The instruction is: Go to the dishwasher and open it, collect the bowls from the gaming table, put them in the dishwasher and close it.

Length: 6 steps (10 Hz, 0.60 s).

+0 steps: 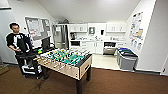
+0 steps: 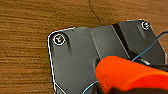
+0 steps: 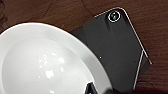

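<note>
A white bowl (image 3: 47, 65) looms large in the right wrist view, hanging over the brown floor with my right gripper (image 3: 93, 90) shut on its rim. In the left wrist view an orange bowl (image 2: 125, 73) hangs over the same floor, held in my left gripper (image 2: 117, 91). The gaming table (image 1: 75, 70), with its green field (image 1: 68, 59) and rods, stands just ahead to the left. Across the room in the kitchen, the dishwasher (image 1: 109, 49) sits under the counter with its silver door lowered and a dark interior showing.
A person (image 1: 17, 40) stands at the left behind a dark cart (image 1: 27, 62). Grey bins (image 1: 127, 59) line the right wall near the dishwasher. A steel fridge (image 1: 60, 35) and white cabinets (image 1: 95, 47) fill the back wall. Brown carpet runs right of the table toward the pale kitchen floor.
</note>
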Motion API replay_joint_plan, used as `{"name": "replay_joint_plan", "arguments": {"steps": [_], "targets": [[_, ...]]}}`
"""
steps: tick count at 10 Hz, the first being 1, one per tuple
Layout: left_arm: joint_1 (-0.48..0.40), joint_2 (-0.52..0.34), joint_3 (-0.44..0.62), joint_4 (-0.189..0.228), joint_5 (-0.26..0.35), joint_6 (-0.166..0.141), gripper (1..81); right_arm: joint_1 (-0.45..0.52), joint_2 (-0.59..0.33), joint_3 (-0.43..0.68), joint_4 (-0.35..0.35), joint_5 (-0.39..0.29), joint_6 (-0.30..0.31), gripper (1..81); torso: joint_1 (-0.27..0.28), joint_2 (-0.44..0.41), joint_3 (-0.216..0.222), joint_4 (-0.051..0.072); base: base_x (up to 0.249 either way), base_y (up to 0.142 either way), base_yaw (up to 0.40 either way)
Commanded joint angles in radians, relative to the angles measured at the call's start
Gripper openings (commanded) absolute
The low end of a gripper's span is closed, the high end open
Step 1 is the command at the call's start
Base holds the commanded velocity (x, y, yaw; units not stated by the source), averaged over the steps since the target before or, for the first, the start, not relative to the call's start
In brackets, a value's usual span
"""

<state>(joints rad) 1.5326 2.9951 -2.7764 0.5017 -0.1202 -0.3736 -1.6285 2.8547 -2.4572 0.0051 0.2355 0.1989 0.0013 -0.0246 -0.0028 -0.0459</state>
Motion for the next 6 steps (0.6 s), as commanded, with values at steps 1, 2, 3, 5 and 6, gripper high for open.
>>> {"name": "replay_joint_plan", "arguments": {"steps": [1,2,3,5,6], "targets": [[-0.051,-0.005,-0.003,0.009,0.039,0.002,1.0,0.045,-0.009,0.012,-0.011,-0.038,-0.003,1.0,0.0,0.0,0.0,0.0,0.163,-0.143,0.0],[-0.053,-0.005,-0.003,0.009,0.039,0.002,1.0,0.045,-0.009,0.012,-0.011,-0.038,-0.003,1.0,0.0,0.0,0.0,0.0,0.163,-0.143,0.0],[-0.051,-0.005,-0.003,0.009,0.039,0.002,1.0,0.046,-0.009,0.012,-0.013,-0.038,-0.003,1.0,0.0,0.0,0.0,0.0,0.163,-0.142,0.0],[-0.051,-0.005,-0.003,0.009,0.039,0.002,1.0,0.045,-0.009,0.011,-0.013,-0.038,-0.003,1.0,0.0,0.0,0.0,0.0,0.162,-0.143,0.0],[-0.051,-0.005,-0.003,0.009,0.039,0.002,1.0,0.045,-0.009,0.012,-0.013,-0.038,-0.003,1.0,0.0,0.0,0.0,0.0,0.163,-0.145,0.0]]}}
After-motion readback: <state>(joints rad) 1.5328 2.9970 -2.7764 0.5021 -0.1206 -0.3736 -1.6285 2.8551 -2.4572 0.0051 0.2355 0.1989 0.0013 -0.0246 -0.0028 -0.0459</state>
